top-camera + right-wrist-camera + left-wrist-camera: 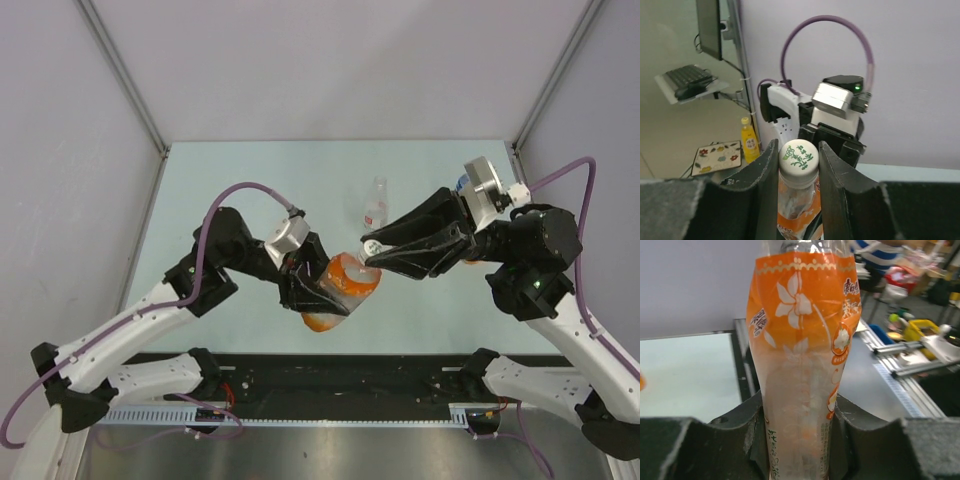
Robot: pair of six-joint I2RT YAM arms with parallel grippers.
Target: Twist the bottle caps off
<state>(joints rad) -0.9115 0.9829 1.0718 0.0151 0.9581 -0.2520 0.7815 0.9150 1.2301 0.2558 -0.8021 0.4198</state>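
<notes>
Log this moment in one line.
left gripper: clamped on orange-label bottle | right gripper: straddling white cap, grip unclear | cap: on neck

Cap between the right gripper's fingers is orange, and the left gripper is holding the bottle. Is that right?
Not quite. The cap at the right gripper is white with green print, not orange, as the right wrist view shows. The rest is right: the left gripper holds the bottle.

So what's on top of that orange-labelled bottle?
A white cap with green print, sitting between the fingers of the right gripper. The threads of the bottle beneath it are covered.
</notes>
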